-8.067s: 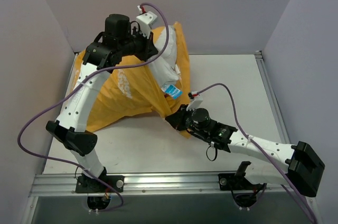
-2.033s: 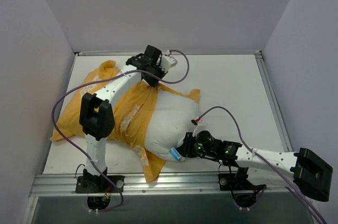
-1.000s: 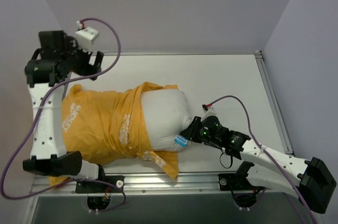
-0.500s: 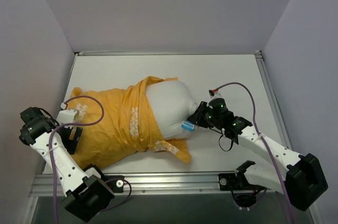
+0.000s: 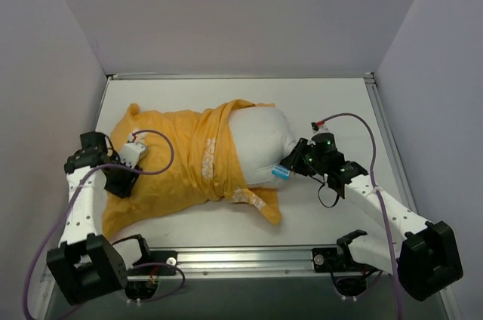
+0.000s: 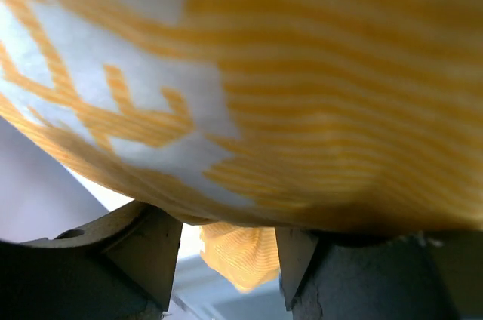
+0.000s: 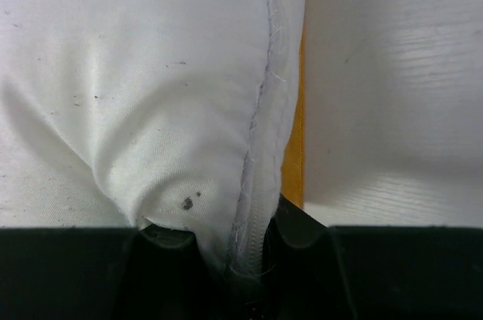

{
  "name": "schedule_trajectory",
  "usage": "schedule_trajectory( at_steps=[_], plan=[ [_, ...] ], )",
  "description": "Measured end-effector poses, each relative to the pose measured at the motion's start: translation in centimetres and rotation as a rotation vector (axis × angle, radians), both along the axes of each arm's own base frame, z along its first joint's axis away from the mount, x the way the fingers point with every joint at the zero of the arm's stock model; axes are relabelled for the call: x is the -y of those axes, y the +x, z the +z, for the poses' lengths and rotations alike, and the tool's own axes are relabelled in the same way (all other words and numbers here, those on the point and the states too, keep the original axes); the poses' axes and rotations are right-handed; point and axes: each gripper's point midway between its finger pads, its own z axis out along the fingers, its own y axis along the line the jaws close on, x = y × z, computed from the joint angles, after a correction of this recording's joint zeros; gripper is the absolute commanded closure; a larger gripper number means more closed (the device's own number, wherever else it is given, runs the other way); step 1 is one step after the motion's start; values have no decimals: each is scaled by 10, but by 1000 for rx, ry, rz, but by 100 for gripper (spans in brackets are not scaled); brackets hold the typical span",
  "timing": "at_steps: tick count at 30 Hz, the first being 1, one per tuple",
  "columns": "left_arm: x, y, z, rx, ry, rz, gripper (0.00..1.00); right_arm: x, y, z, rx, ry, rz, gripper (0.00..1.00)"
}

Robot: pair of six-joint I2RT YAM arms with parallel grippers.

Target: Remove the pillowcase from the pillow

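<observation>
The orange pillowcase (image 5: 170,161) lies across the left half of the table, still wrapped round the left part of the white pillow (image 5: 256,143). The pillow's right end sticks out bare, with a small blue tag (image 5: 281,173) at its near corner. My right gripper (image 5: 293,163) is shut on that corner; in the right wrist view its jaws (image 7: 234,241) pinch the pillow's seam (image 7: 260,146), with an orange strip (image 7: 296,154) beside it. My left gripper (image 5: 121,179) sits at the pillowcase's left end. Its fingers (image 6: 151,248) stand apart under printed orange fabric (image 6: 324,71), with a fold hanging between them.
Grey walls close in the table on the left (image 5: 53,71), back and right. An aluminium rail (image 5: 241,258) runs along the near edge between the two arm bases. Bare white tabletop (image 5: 339,109) shows at the back right. Purple cables loop off both wrists.
The left arm has swung in from the table's left edge onto the pillowcase's end and its jaws have opened. The right gripper has drawn the pillow a little further back and right.
</observation>
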Motion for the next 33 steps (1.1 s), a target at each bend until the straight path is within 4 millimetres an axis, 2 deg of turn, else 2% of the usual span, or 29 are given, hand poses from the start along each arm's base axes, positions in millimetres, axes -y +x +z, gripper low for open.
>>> schedule_trajectory(
  at_steps=[1,4,5,7,8,9,12,15,19,21,25,28,29,31,32,33],
  plan=[
    [9,19,-1,15,7,-35,42,6,4,-1,0,-4,-18,100],
    [24,65,2,45,-2,-60,29,19,12,-5,-6,-17,-62,100],
    [26,79,7,57,-12,-52,21,21,13,-6,-8,-20,-70,100],
    [25,107,19,99,-19,-37,12,24,15,-8,-13,-25,-76,100],
    [24,117,25,125,-19,-32,7,24,15,-9,-15,-24,-76,100],
    [22,122,30,146,-21,-34,6,25,16,-9,-15,-24,-76,100],
    [16,114,37,161,-30,-55,6,29,18,-11,-21,-22,-76,100],
    [-4,86,35,149,-32,-61,6,31,20,-14,-31,-19,-73,100],
    [-35,39,15,104,-3,-21,6,29,21,-17,-38,-20,-59,100],
    [-33,26,-1,69,-3,-41,6,29,21,-19,-42,-21,-52,100],
    [-20,21,-31,35,-28,-72,6,28,21,-22,-53,-24,-47,100],
    [-17,33,-39,75,-32,-72,4,28,21,-22,-51,-23,-46,100],
    [-19,40,-41,97,-26,-66,21,27,22,-21,-49,-22,-46,100],
    [-25,53,-48,139,-9,-40,47,27,23,-19,-44,-21,-46,100],
    [-29,58,-55,149,1,-28,64,28,25,-18,-41,-21,-51,100],
    [-34,62,-64,151,9,-11,95,29,26,-17,-37,-22,-53,100]
  ],
)
